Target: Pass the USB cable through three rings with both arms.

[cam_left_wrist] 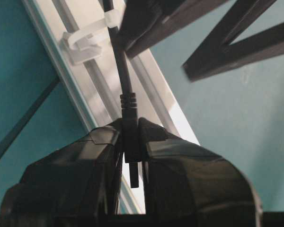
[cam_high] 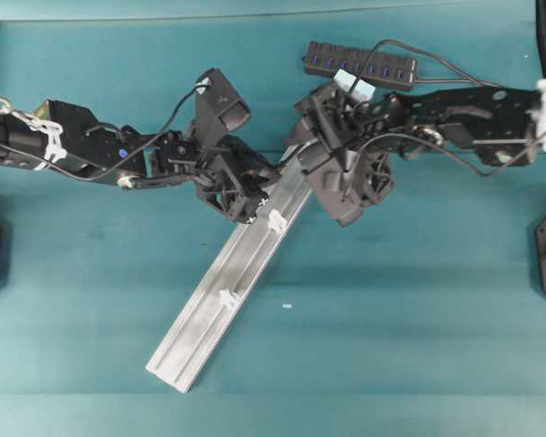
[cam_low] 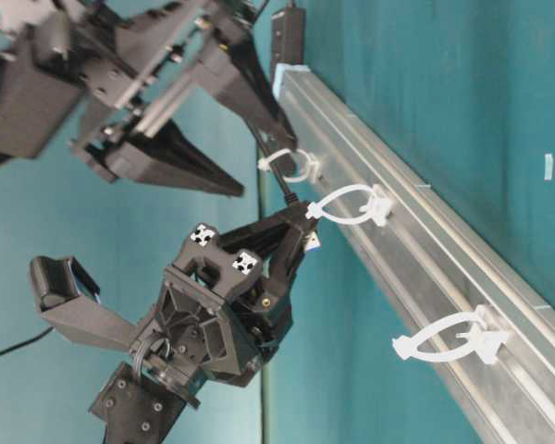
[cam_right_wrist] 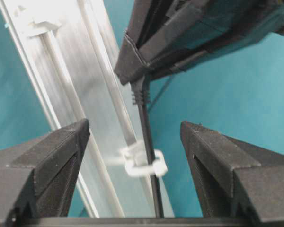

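Note:
The USB cable (cam_left_wrist: 124, 71) runs down through the first ring (cam_left_wrist: 92, 35) on the silver rail (cam_high: 218, 309). Its plug (cam_left_wrist: 131, 137) is clamped between my left gripper's (cam_left_wrist: 131, 142) tips, so that gripper is shut on the cable. In the table-level view the plug tip sits at the mouth of the second ring (cam_low: 347, 205), with the third ring (cam_low: 453, 338) farther down the rail. My right gripper (cam_right_wrist: 135, 127) stands open, its fingers on either side of the cable (cam_right_wrist: 146, 127) just above the first ring (cam_right_wrist: 144, 161), touching nothing.
A black multi-port hub (cam_high: 359, 66) lies at the back, and thin black wires loop from it over the right arm (cam_high: 473, 114). The two grippers crowd the rail's upper end. The rail's lower end (cam_high: 173, 369) reaches toward the front of the teal table.

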Controlling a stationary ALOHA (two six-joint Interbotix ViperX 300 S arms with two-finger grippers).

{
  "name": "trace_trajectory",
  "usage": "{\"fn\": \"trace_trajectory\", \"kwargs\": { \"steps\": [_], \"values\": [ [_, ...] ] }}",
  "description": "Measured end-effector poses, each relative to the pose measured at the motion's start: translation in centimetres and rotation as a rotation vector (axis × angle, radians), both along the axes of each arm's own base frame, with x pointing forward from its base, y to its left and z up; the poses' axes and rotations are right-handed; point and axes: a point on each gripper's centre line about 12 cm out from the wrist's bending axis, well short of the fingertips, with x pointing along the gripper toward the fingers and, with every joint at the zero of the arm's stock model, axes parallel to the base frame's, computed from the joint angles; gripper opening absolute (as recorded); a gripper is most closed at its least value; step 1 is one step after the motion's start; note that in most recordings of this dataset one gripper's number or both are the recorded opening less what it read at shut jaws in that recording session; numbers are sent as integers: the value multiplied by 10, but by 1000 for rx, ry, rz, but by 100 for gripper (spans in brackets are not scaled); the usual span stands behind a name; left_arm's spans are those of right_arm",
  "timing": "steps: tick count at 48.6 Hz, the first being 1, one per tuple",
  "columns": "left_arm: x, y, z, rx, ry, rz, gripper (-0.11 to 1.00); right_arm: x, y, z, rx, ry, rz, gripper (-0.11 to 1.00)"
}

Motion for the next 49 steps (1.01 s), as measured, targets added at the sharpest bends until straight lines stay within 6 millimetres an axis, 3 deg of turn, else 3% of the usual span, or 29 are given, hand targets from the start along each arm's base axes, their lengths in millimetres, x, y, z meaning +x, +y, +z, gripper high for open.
{"fn": "trace_trajectory", "kwargs": {
  "steps": [10, 23, 31, 41, 49],
  "values": [
    [0, 0, 0, -1, -2, 1, 11, 6, -3, -12, -10, 19, 8, 81],
    [0, -1, -1, 0, 1, -2, 11, 9, -6, -14, -43, 34, 35, 64],
    [0, -1, 0, 0, -2, -2, 11, 7, -7, -17, -68, 69, 64, 48],
    [0, -1, -1, 0, 1, -3, 11, 9, -10, -15, -89, 77, 79, 13],
    [0, -1, 0, 0, 1, -3, 11, 12, -11, -14, -91, 75, 78, 10]
  ]
}}
